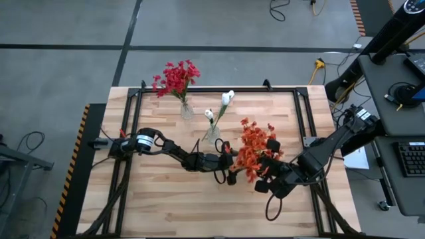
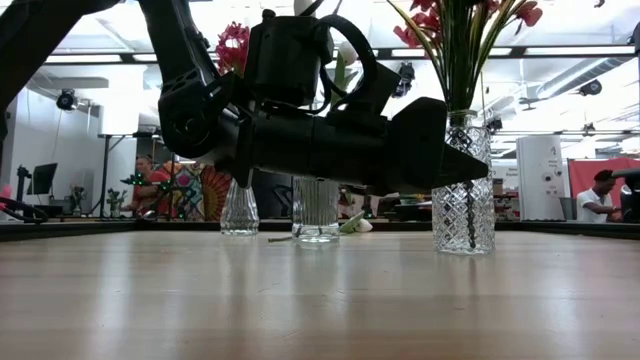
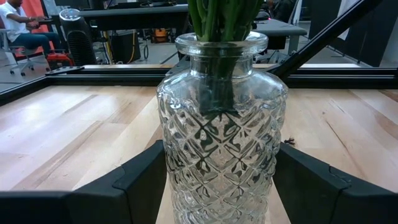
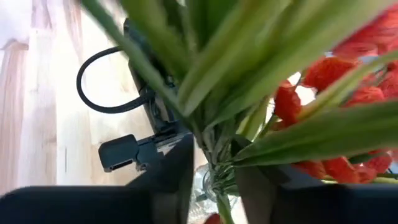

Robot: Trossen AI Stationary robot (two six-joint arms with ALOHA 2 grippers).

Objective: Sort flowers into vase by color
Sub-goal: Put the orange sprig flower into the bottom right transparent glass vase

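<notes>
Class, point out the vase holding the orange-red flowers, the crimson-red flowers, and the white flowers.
vase with orange-red flowers (image 3: 221, 143): left wrist view, patterned glass body.
crimson-red flowers (image 1: 176, 78): high view, blossom cluster.
white flowers (image 1: 228, 97): high view, upper bud.

even overhead light — blurred foreground

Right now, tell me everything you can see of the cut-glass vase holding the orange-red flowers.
The cut-glass vase is clear, with a diamond pattern, a narrower neck and a thick round rim. It stands upright on the wooden table, right of the two smaller vases. Green stems fill its neck, topped by the orange-red flowers. The left gripper straddles its lower body, one finger on each side. The right gripper is above it, fingers around the stems.
</notes>
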